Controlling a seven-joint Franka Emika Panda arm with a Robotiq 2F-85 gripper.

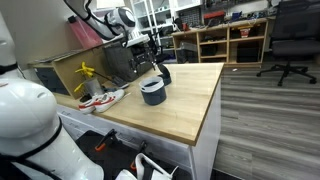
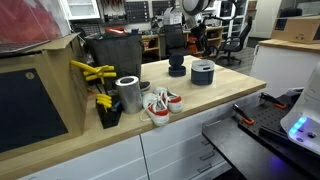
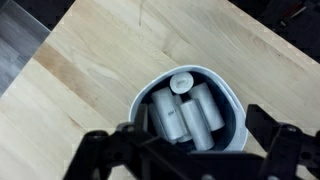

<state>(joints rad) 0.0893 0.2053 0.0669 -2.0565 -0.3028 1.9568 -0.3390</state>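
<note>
The table (image 1: 190,110) fills the middle of both exterior views, pale wood with white cabinets under it. The arm (image 1: 105,20) comes in from the upper left of an exterior view, and its gripper (image 1: 150,52) hangs over the far end of the table, upper centre of the frame.

Jaws wide open, nothing between them. In the wrist view the gripper (image 3: 190,140) shows along the bottom edge, one dark finger (image 3: 100,150) at lower left, its partner at lower right, and both are clear of everything.

Right in the centre of that wrist view sits the tub (image 3: 140,100), round and pale-rimmed, packed with whitish cylinders (image 3: 195,115) lying side by side. In the exterior views the tub (image 1: 152,92) (image 2: 203,72) stands on the table just below the gripper, apart from it.

Just beside the tub, toward the arm, stands a dark round container, its lid tipped open.

Well apart, at the other end of the table, sit a metal can (image 2: 128,93), the shoes (image 2: 160,103) just beside it, and yellow tools (image 2: 95,75) at centre left.
</note>
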